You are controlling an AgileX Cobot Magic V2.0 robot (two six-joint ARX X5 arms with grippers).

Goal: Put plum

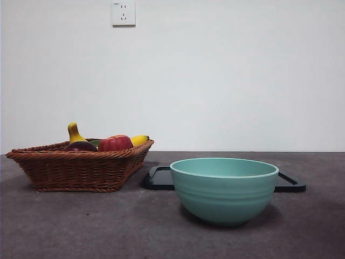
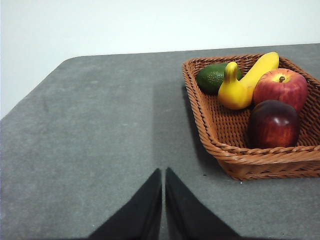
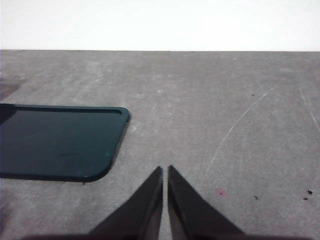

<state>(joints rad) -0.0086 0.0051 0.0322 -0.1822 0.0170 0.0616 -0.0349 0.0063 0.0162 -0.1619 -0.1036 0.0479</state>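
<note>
Plum (image 2: 273, 124) open from above, apple (image 2: 281, 86) crowding 1 side, basket (image 2: 260, 160) rim near

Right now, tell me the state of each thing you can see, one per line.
plum: lying in the basket, untouched
wicker basket: upright, holding fruit
red apple: in the basket, stem up
green bowl: upright, contents hidden
black tray: flat, bare where visible
left gripper: shut, holding nothing
right gripper: shut, holding nothing

Plain white wall (image 1: 226, 81) behind the table, unmarked apart from one white socket plate (image 1: 123, 13) high up, toward the left. Grey, matte table top (image 1: 81, 226) with faint scratches and specks. Lighting even, soft shadows.
</note>
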